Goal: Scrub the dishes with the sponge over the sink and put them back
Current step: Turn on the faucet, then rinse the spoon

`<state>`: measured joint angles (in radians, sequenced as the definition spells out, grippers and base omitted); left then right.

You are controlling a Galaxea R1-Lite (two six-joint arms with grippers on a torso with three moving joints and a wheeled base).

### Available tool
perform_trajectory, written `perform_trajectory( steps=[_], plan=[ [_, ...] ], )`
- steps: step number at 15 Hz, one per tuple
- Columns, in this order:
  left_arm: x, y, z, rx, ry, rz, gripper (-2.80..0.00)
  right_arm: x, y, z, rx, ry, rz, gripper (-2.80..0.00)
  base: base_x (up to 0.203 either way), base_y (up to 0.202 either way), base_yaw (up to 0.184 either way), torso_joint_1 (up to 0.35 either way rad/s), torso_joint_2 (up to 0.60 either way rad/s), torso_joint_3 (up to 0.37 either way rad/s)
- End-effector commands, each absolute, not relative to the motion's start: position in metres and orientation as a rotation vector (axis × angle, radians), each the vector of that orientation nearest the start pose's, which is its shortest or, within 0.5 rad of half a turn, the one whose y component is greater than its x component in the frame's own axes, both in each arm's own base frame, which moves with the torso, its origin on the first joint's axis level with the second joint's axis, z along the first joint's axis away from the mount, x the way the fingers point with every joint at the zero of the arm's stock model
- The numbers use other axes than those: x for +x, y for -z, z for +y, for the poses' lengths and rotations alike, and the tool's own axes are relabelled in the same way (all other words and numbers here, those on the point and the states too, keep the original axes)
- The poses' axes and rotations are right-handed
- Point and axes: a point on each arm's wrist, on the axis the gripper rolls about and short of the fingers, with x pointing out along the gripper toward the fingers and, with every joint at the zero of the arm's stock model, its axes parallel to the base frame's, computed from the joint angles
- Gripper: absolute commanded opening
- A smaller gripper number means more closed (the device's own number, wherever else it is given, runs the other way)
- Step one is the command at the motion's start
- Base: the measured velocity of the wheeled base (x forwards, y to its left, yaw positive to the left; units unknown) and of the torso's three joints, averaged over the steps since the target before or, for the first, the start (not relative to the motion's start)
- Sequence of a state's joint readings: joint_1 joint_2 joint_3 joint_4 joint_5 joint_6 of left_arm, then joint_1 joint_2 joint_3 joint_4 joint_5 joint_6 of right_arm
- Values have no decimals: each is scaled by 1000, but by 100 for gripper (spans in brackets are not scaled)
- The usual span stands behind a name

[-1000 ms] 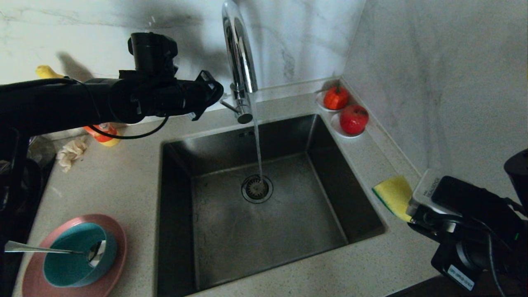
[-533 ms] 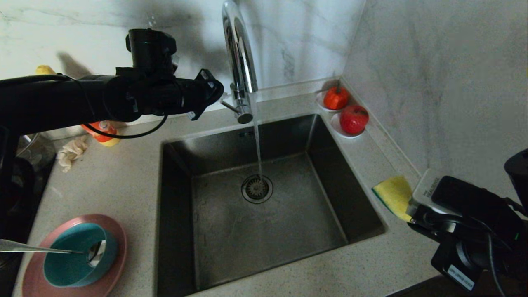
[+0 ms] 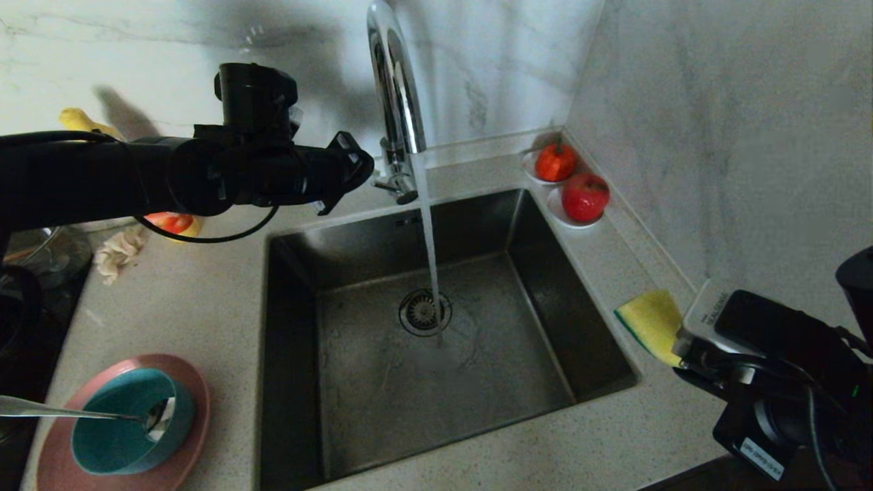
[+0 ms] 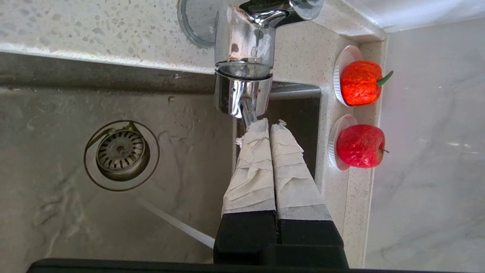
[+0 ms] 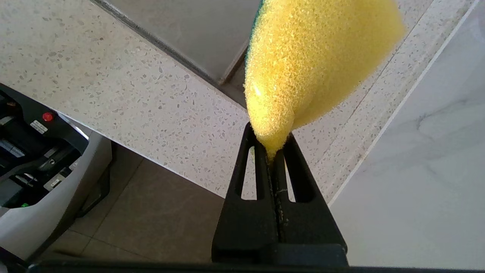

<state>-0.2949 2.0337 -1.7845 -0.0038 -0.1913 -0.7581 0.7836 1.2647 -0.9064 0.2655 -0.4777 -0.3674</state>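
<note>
Tap point(image 3: 395, 102): polished chrome, mirror-glossy. Sink point(image 3: 545, 327): brushed stainless steel, dull sheen, wet. Counter point(image 3: 191, 300): speckled stone, smooth, matt. Wall point(image 3: 716, 136): veined marble, satin. Sponge point(image 5: 314, 57): porous yellow foam, rough. Left gripper point(image 4: 269, 125) fingers point(image 4: 254, 167): wrapped in wrinkled white tape.

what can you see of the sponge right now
The sponge is yellow foam with a dark green scouring layer on one face, coarse-pored and soft-looking. One end is pinched thin in the shut right gripper, and the rest bulges out past the fingertips. In the head view it hangs in the air over the counter beside the right rim of the sink, touching nothing but the gripper.
</note>
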Motion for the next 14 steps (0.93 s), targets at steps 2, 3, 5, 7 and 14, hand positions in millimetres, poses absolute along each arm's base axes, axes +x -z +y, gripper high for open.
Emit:
perform_trajectory(
  steps=[2, 3, 5, 7, 14],
  plan=[
    [400, -287, -123, -735, 370, 376, -280, 136, -235, 121, -733, -391, 457, -280, 0, 0, 0, 0, 0, 0],
    [400, -295, -119, -740, 367, 346, -280, 136, -235, 121, -733, -391, 457, -280, 0, 0, 0, 0, 0, 0],
    [397, -314, -106, -749, 354, 285, -280, 136, -235, 120, -733, -389, 458, -280, 0, 0, 0, 0, 0, 0],
    [381, -332, -100, -748, 358, 255, -280, 136, -236, 120, -730, -389, 454, -280, 0, 0, 0, 0, 0, 0],
    [257, -393, -82, -528, 149, 240, -280, 139, -237, 113, -712, -352, 460, -280, 0, 0, 0, 0, 0, 0]
  ],
)
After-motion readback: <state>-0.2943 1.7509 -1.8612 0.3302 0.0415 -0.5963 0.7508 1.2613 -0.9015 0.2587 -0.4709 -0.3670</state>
